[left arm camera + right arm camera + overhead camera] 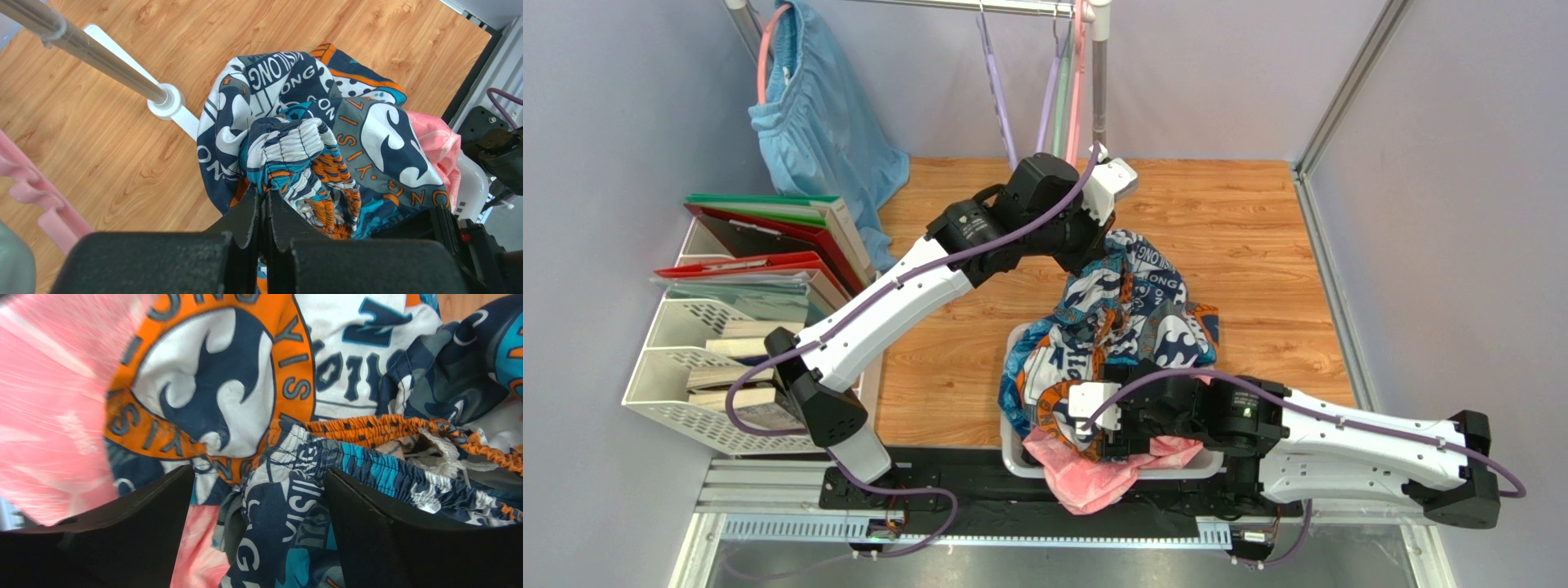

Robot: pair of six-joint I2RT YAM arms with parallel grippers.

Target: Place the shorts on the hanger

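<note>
The printed shorts (1136, 306) hang in a bunch from my left gripper (1097, 240) down into the white bin (1014, 456). In the left wrist view that gripper (267, 197) is shut on the gathered waistband of the shorts (368, 141). My right gripper (1117, 429) hovers low over the bin. Its jaws (261, 478) are open, with a navy fold of the shorts (202, 392) lying between the fingers, ungripped. The lavender hanger (997, 92) hangs from the rail at the back, just beyond the left gripper.
A pink garment (1100, 475) spills over the bin's front edge (49, 404). Light-blue shorts (824, 123) hang at the back left. A file rack with books (732, 331) stands left. The rack's post (92, 52) and a pink hanger (37, 205) are close to the left wrist.
</note>
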